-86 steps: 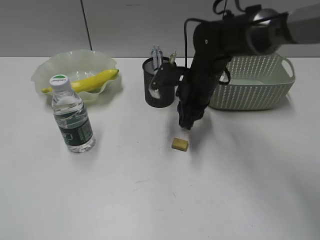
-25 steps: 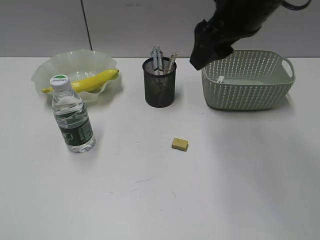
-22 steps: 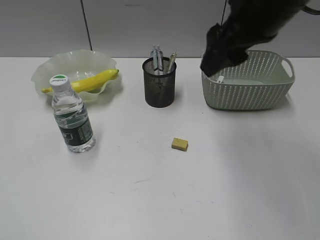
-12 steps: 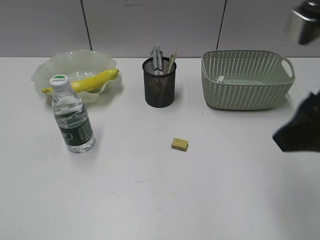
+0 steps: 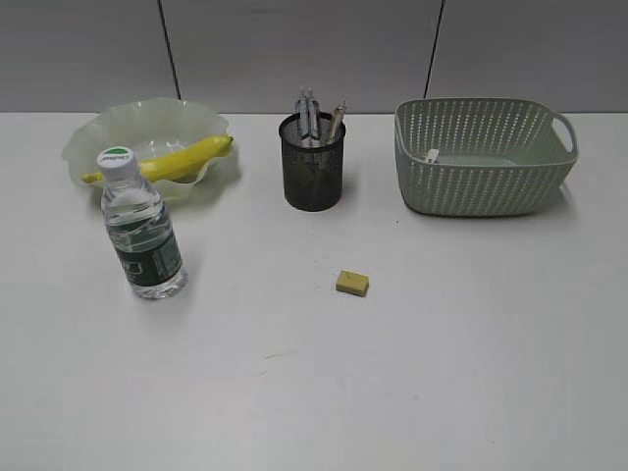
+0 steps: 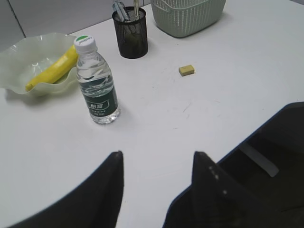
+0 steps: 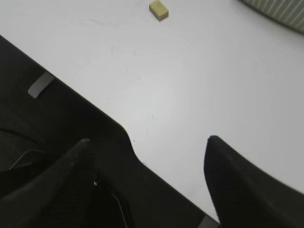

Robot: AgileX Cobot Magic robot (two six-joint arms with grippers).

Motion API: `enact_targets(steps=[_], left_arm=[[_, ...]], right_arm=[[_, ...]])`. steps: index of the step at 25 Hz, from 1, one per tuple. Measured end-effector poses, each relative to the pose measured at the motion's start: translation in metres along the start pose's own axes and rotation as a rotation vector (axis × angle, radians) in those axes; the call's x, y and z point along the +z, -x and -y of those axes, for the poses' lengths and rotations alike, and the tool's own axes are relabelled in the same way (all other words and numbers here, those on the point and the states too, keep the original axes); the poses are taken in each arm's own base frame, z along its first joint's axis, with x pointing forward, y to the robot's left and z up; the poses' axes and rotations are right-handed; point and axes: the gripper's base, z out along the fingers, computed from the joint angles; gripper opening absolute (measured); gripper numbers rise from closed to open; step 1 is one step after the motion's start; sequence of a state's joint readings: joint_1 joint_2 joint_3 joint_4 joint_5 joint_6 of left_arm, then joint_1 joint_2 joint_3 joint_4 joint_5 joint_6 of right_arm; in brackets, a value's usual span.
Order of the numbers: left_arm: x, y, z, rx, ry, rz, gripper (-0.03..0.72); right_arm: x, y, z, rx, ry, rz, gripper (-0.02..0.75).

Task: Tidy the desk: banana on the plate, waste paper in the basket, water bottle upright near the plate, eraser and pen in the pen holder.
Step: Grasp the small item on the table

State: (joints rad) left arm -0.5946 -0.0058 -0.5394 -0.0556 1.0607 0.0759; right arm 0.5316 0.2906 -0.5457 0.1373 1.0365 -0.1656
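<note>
A yellow banana (image 5: 162, 161) lies in the pale green wavy plate (image 5: 98, 132) at the back left. A water bottle (image 5: 142, 228) stands upright in front of the plate. The black mesh pen holder (image 5: 313, 174) holds pens (image 5: 310, 110). A tan eraser (image 5: 352, 283) lies on the table in front of the holder. The green basket (image 5: 481, 162) at the back right holds a scrap of white paper (image 5: 432, 155). Neither gripper shows in the exterior view. My left gripper (image 6: 158, 154) is open and empty. My right gripper (image 7: 147, 142) is open and empty.
The white table (image 5: 442, 343) is seen in both wrist views. The eraser also shows in the left wrist view (image 6: 186, 70) and the right wrist view (image 7: 158, 10).
My right arm rose from above the eraser, swung past the basket to the right and left the exterior view. The objects have not moved.
</note>
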Motion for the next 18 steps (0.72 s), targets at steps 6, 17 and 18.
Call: enact_targets(steps=[6,17,18], left_arm=[[0.018,0.019,0.003,-0.041,-0.053,-0.068,0.351],[0.167,0.094,-0.003,-0.085,-0.105,-0.197,0.351],[0.181,0.098,-0.004,-0.074,-0.114,-0.225,0.351]], right_arm=[[-0.029,-0.03,-0.006,-0.024,-0.021,0.233,0.564],[-0.032,-0.034,0.0,0.053,-0.091,0.25,0.564],[-0.032,-0.034,0.0,0.054,-0.092,0.25,0.564]])
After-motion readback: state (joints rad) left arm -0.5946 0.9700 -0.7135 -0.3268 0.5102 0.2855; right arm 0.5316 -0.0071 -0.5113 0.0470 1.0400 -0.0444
